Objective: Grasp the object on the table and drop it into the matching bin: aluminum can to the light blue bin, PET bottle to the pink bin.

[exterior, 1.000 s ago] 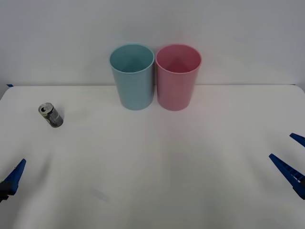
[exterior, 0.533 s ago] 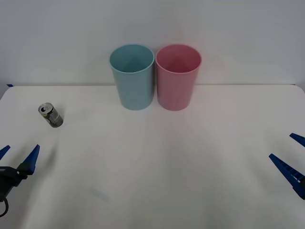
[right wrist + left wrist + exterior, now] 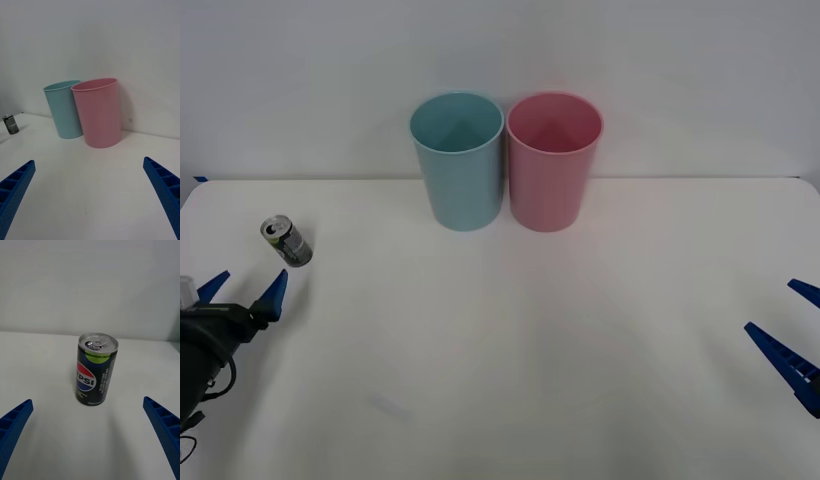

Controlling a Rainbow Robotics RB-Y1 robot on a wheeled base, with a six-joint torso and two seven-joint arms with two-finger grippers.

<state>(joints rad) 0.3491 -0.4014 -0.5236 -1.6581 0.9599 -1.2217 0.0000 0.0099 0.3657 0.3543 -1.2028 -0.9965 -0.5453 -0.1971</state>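
Observation:
A small dark aluminum can with a silver top stands upright on the white table at the far left. My left gripper is open just in front of the can, its blue fingers spread wider than the can and apart from it. At the back centre the light blue bin stands with the pink bin touching its right side. My right gripper rests open at the table's right edge.
A plain white wall rises behind the bins. Wide bare tabletop lies between the can and the bins and across the middle and right.
My left gripper has come up from the lower left corner toward the can, and its two open fingers now show. The right arm, can and bins have not moved.

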